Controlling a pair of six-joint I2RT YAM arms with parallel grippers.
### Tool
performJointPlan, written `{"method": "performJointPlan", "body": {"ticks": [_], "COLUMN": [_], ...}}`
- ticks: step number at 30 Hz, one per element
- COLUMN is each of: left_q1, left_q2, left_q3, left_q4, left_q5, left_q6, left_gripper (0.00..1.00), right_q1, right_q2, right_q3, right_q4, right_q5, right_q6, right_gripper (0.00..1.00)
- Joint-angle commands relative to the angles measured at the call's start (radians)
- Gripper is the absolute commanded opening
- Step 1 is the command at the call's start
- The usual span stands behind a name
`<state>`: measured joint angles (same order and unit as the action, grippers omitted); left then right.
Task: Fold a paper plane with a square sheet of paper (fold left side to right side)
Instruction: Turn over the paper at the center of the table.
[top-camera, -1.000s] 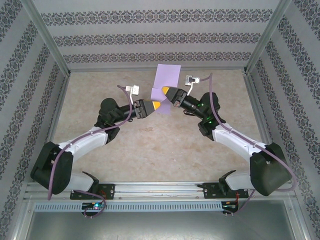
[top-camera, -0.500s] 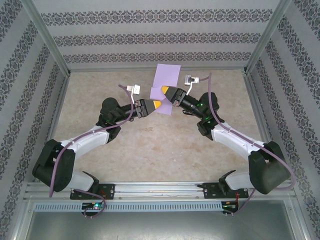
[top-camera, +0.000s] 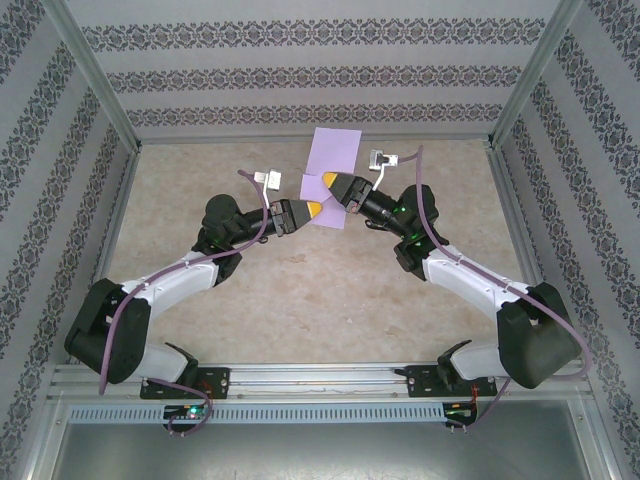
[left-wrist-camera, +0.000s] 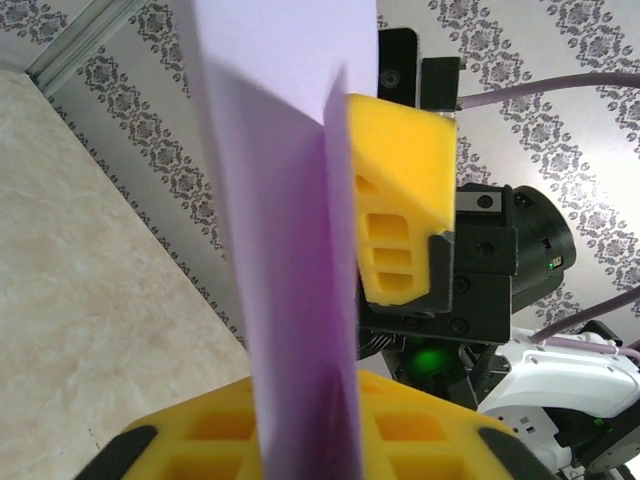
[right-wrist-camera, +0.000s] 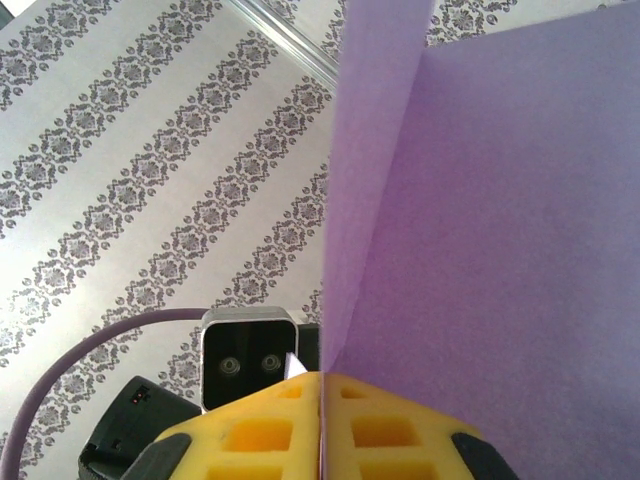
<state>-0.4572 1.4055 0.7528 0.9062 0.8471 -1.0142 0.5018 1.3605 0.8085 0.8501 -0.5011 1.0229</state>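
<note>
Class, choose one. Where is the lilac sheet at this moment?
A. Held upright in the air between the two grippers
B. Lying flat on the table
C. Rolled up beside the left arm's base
A: the square sheet of paper stands upright, with the right gripper pinched on its edge and the left gripper closed around its lower corner.

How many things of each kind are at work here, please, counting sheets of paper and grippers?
Sheet of paper, lilac: 1
Grippers, yellow-tipped, the left gripper and the right gripper: 2
Total: 3
</note>
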Motion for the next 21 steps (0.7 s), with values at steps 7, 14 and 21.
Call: {"method": "performJointPlan", "body": {"ticks": [7,14,21], "left_q1": [0.001,0.014,0.015], "left_q2": [-0.037,-0.097,-0.167], "left_q3": [0.006,0.025,0.174], "left_q4": [-0.076,-0.321,-0.991], "left_q5": [-0.013,-0.015,-0.188], "left_q6": [0.079,0.233,0.609], "left_gripper": [0.0,0.0,0.0], "right_q1": [-0.02,-0.071,-0.1], "right_q2": [-0.064,-0.157,-0.314], "right_q3": [-0.041,-0.104,-0.155], "right_q4": [0.035,-0.082,-0.433], "right_q5": [0.005,0.044,0.209], "right_q6": [-0.031,-0.11,-0.319], "right_gripper": [0.27,0.41,0.56]}}
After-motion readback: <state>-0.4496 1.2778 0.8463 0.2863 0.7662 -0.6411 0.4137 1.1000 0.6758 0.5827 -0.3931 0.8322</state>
